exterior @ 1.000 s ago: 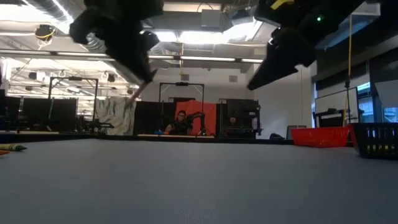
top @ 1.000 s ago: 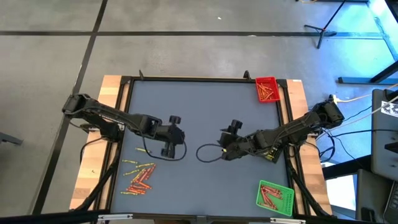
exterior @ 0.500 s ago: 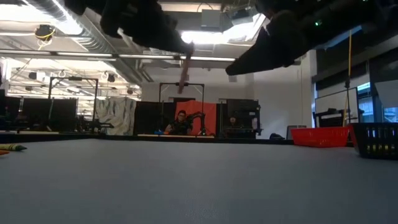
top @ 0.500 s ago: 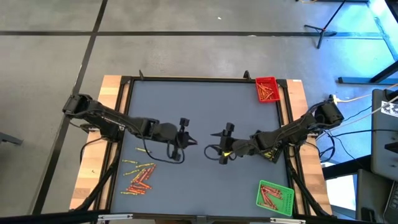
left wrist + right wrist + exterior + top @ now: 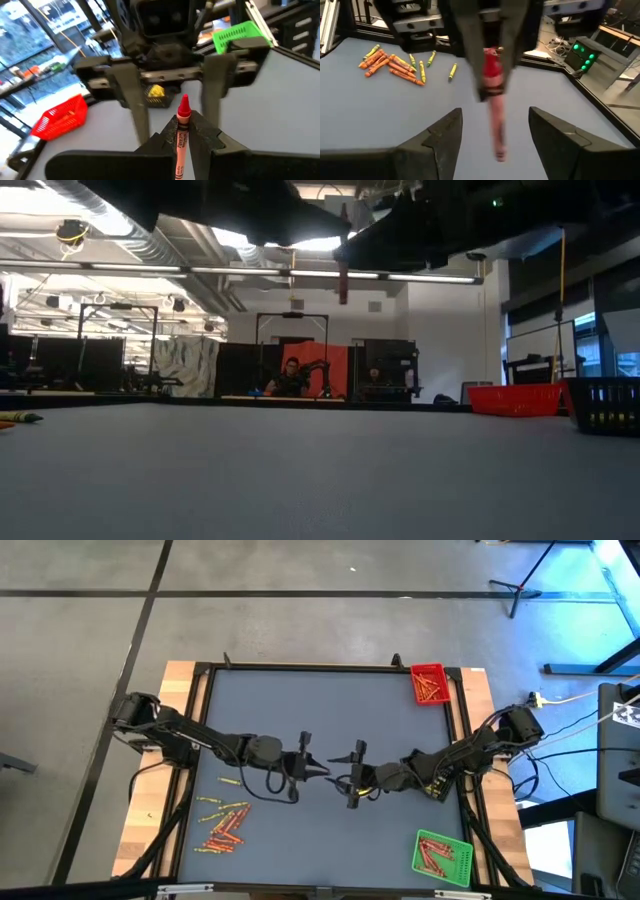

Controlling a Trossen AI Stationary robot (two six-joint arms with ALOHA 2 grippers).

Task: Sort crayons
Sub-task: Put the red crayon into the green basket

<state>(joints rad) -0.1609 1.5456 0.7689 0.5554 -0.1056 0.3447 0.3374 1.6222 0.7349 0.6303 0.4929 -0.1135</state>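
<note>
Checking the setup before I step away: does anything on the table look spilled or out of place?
Nothing stands out. The loose crayons lie scattered near the left arm as unsorted stock, the red tray and green tray sit upright, and the left hand holds a red crayon mid-air.

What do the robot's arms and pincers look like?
Both arms are dark and jointed, with thin black cables looping off them. The left pincer and right pincer each end in two flat, dark grey fingers. The right arm carries a small yellow marking near its wrist.
</note>
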